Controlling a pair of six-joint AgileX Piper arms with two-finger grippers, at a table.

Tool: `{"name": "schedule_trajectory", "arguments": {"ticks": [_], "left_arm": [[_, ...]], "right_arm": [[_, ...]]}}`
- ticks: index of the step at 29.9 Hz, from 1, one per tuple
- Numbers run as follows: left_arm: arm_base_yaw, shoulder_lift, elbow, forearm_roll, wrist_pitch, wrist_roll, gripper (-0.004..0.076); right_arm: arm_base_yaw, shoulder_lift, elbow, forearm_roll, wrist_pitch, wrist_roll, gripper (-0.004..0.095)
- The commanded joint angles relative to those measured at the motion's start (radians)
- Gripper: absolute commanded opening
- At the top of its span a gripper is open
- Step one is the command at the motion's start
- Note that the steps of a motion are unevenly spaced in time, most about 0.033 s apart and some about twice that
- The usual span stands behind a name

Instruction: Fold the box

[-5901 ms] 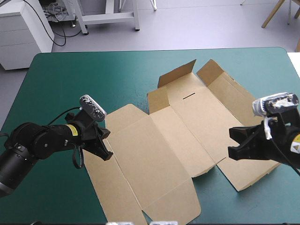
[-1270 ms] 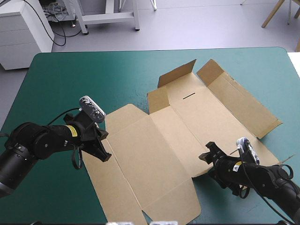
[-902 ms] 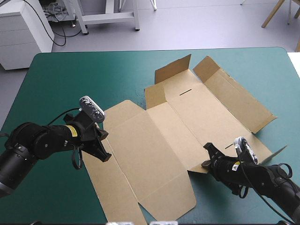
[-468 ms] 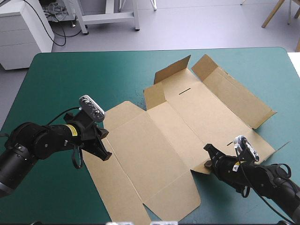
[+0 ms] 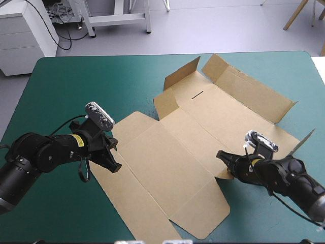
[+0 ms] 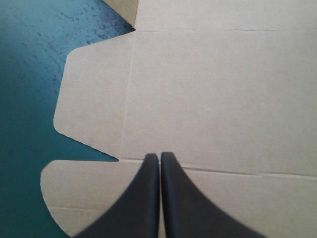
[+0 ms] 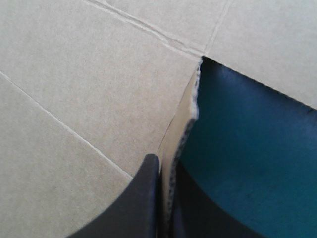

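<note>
The brown box (image 5: 172,152) lies as a cut sheet, mostly flat, running from the table's near middle to the far right. Two small far flaps (image 5: 182,76) stand up, and a corner flap (image 5: 303,141) rises at the right. My left gripper (image 5: 114,163) is shut, its tips hovering over the sheet's left edge at a crease (image 6: 159,154). My right gripper (image 5: 222,156) is shut on the box's near-right edge. In the right wrist view the board's edge (image 7: 194,94) runs between the fingers of the right gripper (image 7: 166,163), one on the left and one on the right.
The teal-green cover (image 5: 76,76) shows around the sheet, widest at the far left. It also shows beside the left gripper (image 6: 29,59) and under the held edge (image 7: 257,148). The table's right edge (image 5: 316,66) lies just beyond the far right flap.
My right arm came down from a raised pose and closed on the near-right edge. The sheet has since turned, far end leftward and near end rightward. The left gripper stayed put.
</note>
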Motion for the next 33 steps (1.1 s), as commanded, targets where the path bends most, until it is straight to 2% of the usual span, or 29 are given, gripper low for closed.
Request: {"name": "schedule_trajectory", "arguments": {"ticks": [1, 9, 14, 18, 24, 28, 33], "left_arm": [[-0.007, -0.015, -0.03, -0.026, -0.053, -0.002, -0.001], [-0.007, -0.015, -0.03, -0.026, -0.058, -0.002, -0.001], [-0.007, -0.015, -0.03, -0.026, -0.061, -0.002, -0.001], [-0.007, -0.015, -0.03, -0.024, -0.061, -0.002, -0.001], [-0.007, -0.015, -0.03, -0.024, -0.08, -0.002, -0.001], [-0.007, -0.015, -0.03, -0.024, -0.08, -0.002, -0.001], [-0.007, -0.015, -0.03, -0.024, -0.073, -0.002, -0.001]], "right_arm": [[-0.001, 0.07, -0.129, -0.081, 0.073, -0.127, -0.0004], [-0.001, 0.278, -0.398, -0.132, 0.233, -0.382, -0.0008], [-0.001, 0.411, -0.554, -0.132, 0.281, -0.571, -0.0019], [-0.001, 0.485, -0.661, -0.13, 0.296, -0.751, -0.0019], [-0.001, 0.549, -0.773, -0.132, 0.313, -1.122, -0.0019], [-0.001, 0.57, -0.8, -0.145, 0.275, -1.397, -0.002], [-0.001, 0.582, -0.809, -0.183, 0.223, -1.65, -0.002]]}}
